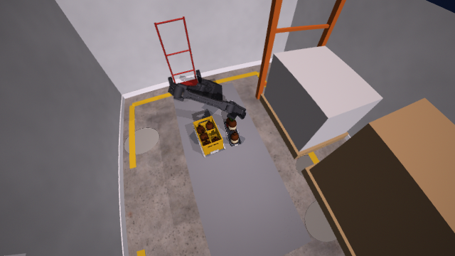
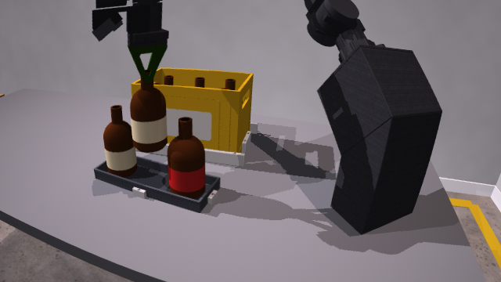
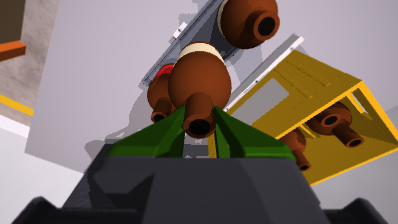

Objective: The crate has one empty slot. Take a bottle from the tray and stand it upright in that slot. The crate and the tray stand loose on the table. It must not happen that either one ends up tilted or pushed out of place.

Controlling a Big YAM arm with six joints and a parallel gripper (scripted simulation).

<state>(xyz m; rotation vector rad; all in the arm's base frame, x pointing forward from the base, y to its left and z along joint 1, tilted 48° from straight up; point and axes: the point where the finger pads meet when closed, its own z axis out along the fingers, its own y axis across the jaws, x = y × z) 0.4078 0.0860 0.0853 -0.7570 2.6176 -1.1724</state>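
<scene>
My gripper (image 2: pixel 147 73) has green fingers and is shut on the neck of a brown bottle with a cream label (image 2: pixel 149 119). It holds the bottle upright, lifted clear above the dark tray (image 2: pixel 156 182). The wrist view shows the fingers on either side of the bottle's neck. A second cream-label bottle (image 2: pixel 119 142) and a red-label bottle (image 2: pixel 186 160) stand in the tray. The yellow crate (image 2: pixel 203 110) stands behind the tray with several bottle necks showing above its rim. In the top view the crate (image 1: pixel 208 136) lies left of the tray (image 1: pixel 232 131).
The arm's large dark base (image 2: pixel 377 133) stands on the grey table to the right of the crate. Shelving with big boxes (image 1: pixel 320 96) stands off the table to the right. A red hand truck (image 1: pixel 178 50) leans on the back wall.
</scene>
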